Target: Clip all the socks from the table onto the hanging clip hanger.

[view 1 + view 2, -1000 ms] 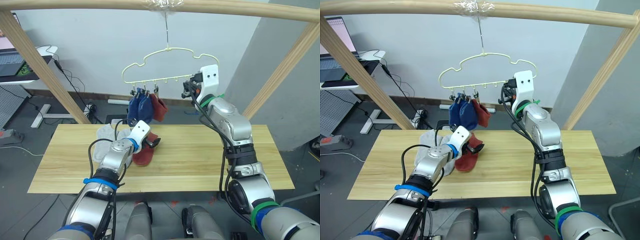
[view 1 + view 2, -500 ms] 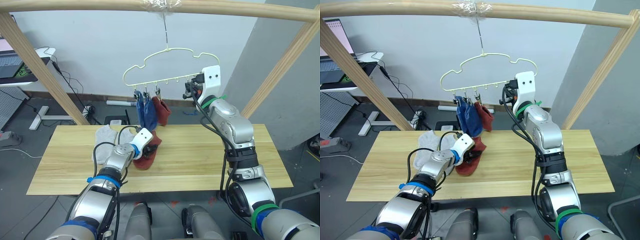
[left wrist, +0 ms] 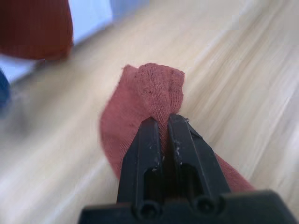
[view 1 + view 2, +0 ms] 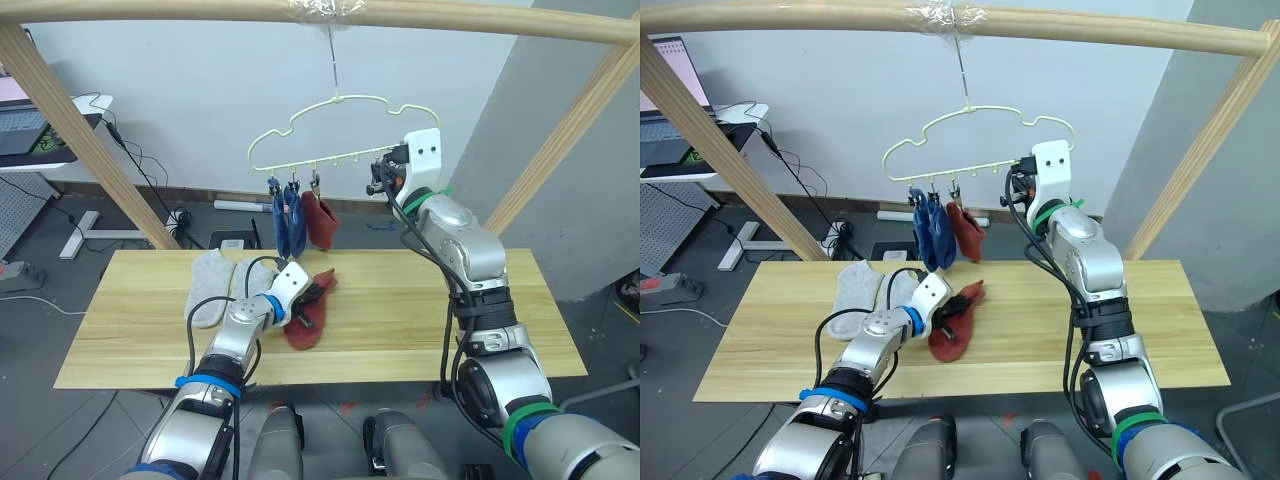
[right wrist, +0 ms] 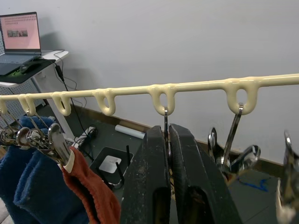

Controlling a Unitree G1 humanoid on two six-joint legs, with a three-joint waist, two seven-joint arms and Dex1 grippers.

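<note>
Between the closed fingers of the left gripper (image 3: 162, 122) a rust red sock (image 4: 308, 320) is pinched by its cuff, the rest lying on the table (image 4: 400, 330). Two grey socks (image 4: 208, 288) lie just beyond the arm. Overhead, the right gripper (image 5: 167, 135) is clamped on a metal clip (image 5: 165, 122) of the clip hanger (image 4: 330, 135), where two blue socks (image 4: 290, 222) and a red sock (image 4: 321, 218) hang.

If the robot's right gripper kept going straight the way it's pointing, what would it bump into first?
The right gripper is already shut on a metal clip. Straight ahead comes the clip hanger bar; behind it, probably the grey wall, though depth is unclear.
</note>
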